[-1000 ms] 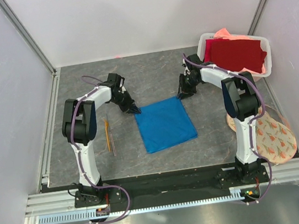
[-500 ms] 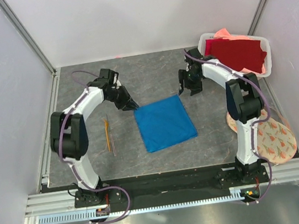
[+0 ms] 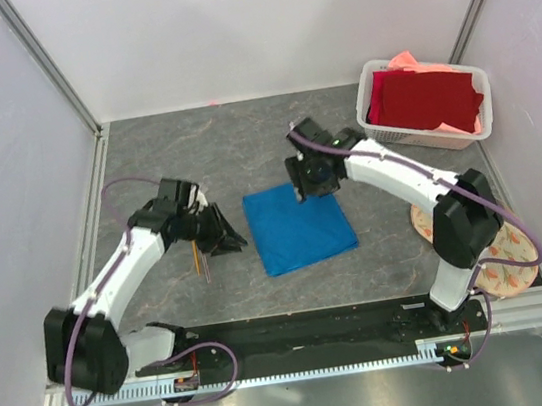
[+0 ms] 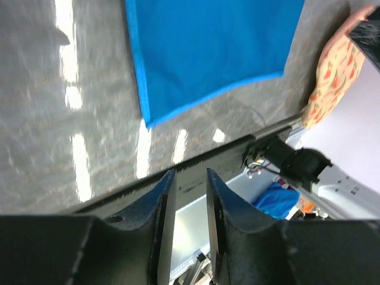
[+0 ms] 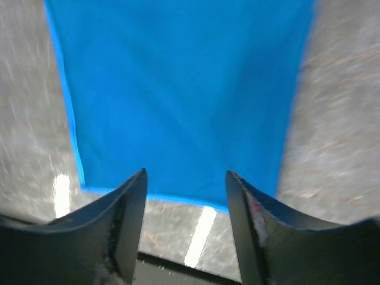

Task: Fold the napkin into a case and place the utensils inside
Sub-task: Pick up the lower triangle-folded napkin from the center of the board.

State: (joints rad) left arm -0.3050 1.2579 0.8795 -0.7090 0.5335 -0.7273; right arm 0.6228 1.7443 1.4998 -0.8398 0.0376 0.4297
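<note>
While the left gripper (image 3: pixel 224 240) hangs beside the utensils (image 3: pixel 200 263), jaws narrowly apart and empty, the napkin (image 3: pixel 299 225) lies flat mid-table; beyond, the right gripper (image 3: pixel 306 180), jaws spread wide, hovers over its far edge.

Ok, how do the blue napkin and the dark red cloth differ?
The blue napkin lies flat on the table; the dark red cloth sits in the white basket. The napkin lies alone; the red cloth rests on a salmon-pink cloth. Both are plain.
</note>
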